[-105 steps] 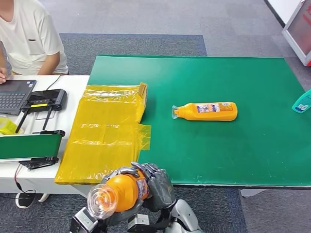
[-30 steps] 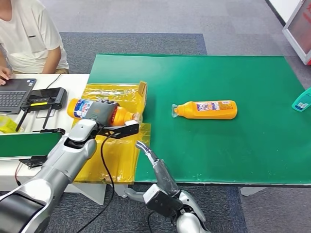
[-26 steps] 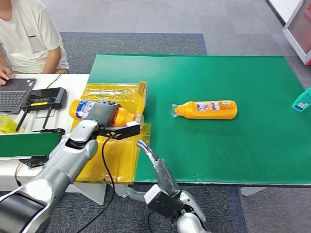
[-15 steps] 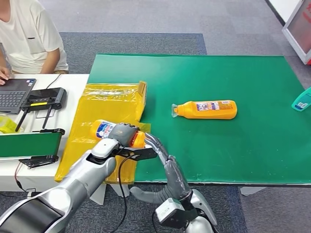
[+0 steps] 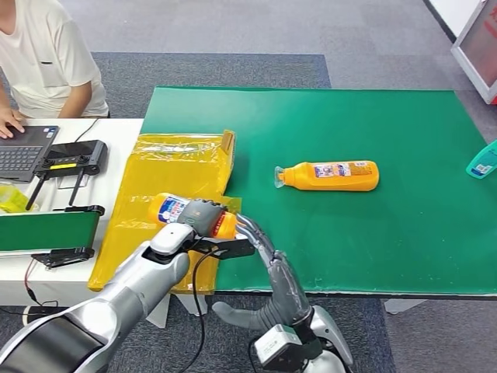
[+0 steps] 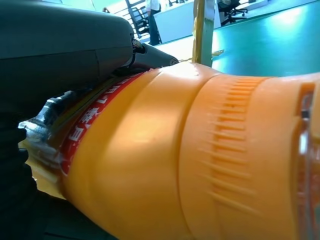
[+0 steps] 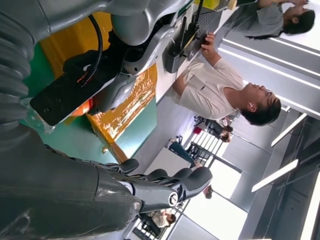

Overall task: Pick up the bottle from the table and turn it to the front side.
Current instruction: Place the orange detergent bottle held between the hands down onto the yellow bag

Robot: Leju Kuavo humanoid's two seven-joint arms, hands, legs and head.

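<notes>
Left hand (image 5: 202, 215) carried one bottle (image 5: 170, 210) nearer, fingers gripping; second bottle (image 5: 328, 176) lies; right hand (image 5: 266, 256) open-fingered.

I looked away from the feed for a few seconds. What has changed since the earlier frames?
The left hand has carried its orange bottle from in front of the robot out over the yellow plastic sheet, then back toward the table's near edge, gripping it throughout. The right hand let go of the bottle, then rose to its cap end. The second orange bottle on the green table and the seated person stayed put.
</notes>
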